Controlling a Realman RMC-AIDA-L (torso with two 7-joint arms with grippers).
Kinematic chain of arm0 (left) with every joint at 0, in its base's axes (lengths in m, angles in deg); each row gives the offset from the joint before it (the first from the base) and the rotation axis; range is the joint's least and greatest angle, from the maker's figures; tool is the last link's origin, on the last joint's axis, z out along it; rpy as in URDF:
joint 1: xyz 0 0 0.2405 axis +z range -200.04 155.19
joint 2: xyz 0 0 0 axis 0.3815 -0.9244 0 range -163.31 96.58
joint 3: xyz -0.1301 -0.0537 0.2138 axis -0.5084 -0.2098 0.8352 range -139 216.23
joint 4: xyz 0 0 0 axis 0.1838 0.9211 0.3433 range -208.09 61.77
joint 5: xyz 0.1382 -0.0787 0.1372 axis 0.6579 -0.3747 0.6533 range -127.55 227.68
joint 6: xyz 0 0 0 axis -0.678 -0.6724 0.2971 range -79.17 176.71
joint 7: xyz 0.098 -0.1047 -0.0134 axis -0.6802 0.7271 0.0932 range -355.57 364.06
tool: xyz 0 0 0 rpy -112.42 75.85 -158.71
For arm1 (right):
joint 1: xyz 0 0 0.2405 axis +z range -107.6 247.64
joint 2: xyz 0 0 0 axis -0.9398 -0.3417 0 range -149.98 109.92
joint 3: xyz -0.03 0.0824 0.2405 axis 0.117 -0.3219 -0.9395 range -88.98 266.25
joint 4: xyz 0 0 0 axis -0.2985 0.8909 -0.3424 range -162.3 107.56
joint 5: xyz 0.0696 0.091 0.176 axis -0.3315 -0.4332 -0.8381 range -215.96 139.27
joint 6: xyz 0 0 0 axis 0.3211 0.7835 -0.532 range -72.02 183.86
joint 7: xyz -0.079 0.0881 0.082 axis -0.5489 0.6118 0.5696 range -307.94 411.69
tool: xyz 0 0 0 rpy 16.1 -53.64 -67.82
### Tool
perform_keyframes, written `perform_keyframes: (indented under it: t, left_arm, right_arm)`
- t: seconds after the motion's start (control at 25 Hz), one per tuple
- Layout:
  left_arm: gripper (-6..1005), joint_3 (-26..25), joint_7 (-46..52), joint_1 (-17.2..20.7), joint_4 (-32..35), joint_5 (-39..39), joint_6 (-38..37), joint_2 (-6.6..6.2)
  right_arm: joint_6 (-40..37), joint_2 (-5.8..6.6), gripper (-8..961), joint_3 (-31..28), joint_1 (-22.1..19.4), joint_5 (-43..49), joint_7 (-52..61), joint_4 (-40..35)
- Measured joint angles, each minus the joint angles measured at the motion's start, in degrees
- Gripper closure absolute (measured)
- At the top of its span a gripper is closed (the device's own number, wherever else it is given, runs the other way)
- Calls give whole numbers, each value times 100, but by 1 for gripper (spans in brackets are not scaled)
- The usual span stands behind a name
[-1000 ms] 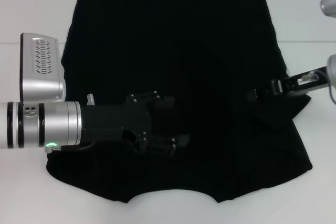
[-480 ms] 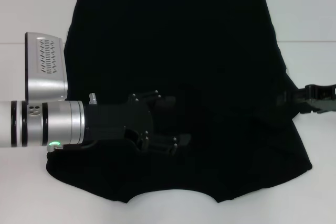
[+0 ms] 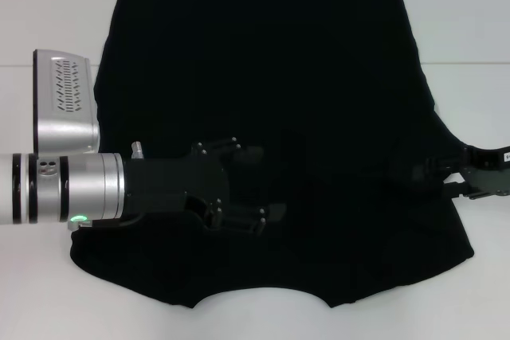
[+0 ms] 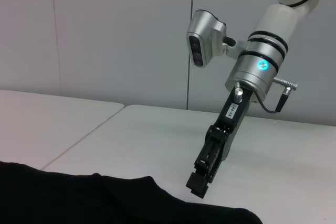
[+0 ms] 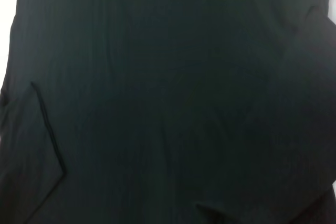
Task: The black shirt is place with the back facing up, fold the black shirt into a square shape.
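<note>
Black shirt [image 3: 263, 77] flat; left gripper [image 3: 259, 185] over it, prob. open.

Change over the last 1 s, head view. The right gripper [image 3: 446, 177] has shifted along the black shirt [image 3: 271, 77]: 1 s ago it sat higher at the shirt's right margin with its silver wrist in view; 0.5 s ago it had drawn outward off the edge; now it lies lower, jaws reaching back over the hem. The fabric flap formerly beside its jaws has flattened. The left gripper [image 3: 255, 185] has edged slightly leftward since 0.5 s ago.
</note>
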Motion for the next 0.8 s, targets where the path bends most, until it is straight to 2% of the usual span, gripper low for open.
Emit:
perform_keyframes:
  t: [0.32,0.8]
  left_arm:
    - [50,20,4,12,0,0,-9,2]
    - [50,-18,-23,50,0,0,-13,8]
  right_arm:
    - [149,-4,180,-37,0,20,34,178]
    - [787,-198,198,-36,8,-11,-25,258]
